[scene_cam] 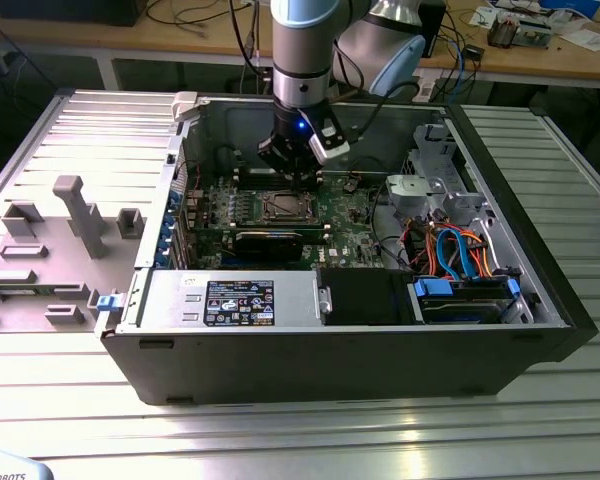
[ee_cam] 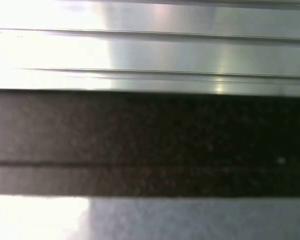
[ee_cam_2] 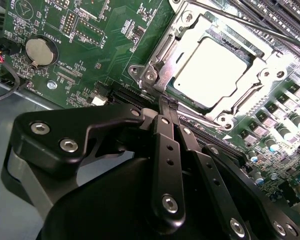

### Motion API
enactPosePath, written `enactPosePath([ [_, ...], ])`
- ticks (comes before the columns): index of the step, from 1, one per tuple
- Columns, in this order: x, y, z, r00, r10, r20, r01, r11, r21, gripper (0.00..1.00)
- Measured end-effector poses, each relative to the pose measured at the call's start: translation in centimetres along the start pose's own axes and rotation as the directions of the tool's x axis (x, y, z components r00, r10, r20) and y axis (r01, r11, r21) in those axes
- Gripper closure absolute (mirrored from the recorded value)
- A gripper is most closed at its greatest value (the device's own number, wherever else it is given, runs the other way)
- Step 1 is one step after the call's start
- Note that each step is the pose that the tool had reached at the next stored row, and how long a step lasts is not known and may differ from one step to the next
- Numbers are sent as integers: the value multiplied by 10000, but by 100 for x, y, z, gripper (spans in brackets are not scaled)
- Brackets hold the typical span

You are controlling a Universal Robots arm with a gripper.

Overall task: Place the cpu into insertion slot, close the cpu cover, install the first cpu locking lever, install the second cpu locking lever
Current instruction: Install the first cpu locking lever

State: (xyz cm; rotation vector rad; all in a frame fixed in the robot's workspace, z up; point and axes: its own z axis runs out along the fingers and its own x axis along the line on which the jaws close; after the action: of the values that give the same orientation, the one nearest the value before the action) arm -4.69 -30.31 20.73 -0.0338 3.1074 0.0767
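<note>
Gripper [ee_cam_2: 166, 107] pointing down into the open computer case [scene_cam: 540, 330], fingers pressed together, grasping nothing. Just beyond its tips: the cpu cover [ee_cam_2: 245, 102] closed over the cpu [ee_cam_2: 210, 72].

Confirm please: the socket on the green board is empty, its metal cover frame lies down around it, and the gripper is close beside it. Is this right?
Not quite: the socket is not empty. In the second wrist view the cpu already sits in the insertion slot, showing through the window of the cpu cover. The cover is down and the gripper is close beside it.
</note>
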Motion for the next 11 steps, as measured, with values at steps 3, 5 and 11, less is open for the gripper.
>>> enactPosePath([
  [3, -4, 0, 4, 10000, -1, -1, 1, 10000, 4, 89],
  [5, -8, 0, 7, 10000, -1, 0, 1, 10000, 6, 89],
  [11, -17, 0, 19, 10000, -1, 0, 1, 10000, 6, 89],
])
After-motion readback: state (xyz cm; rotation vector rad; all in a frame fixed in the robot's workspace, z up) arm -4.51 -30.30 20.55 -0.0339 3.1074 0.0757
